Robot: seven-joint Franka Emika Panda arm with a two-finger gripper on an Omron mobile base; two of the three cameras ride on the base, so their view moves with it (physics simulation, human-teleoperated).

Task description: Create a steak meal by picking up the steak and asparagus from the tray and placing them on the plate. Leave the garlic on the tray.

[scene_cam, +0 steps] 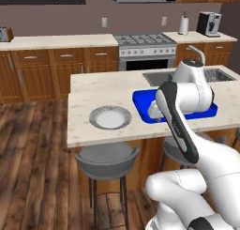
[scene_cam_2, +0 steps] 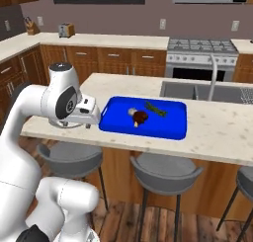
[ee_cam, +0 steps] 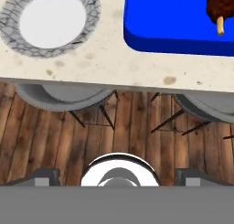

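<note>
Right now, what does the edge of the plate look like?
The plate has a grey rim with dark crackly lines around a plain white middle, clearest in the hand view.

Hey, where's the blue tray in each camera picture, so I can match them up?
Left base view: tray sits right of centre on the counter, mostly behind the white arm.
Right base view: tray is at centre, in full view, with the steak on it.
Hand view: tray fills the upper right, cut by the top edge.
Shared landmark: the pale counter under the tray.
</note>
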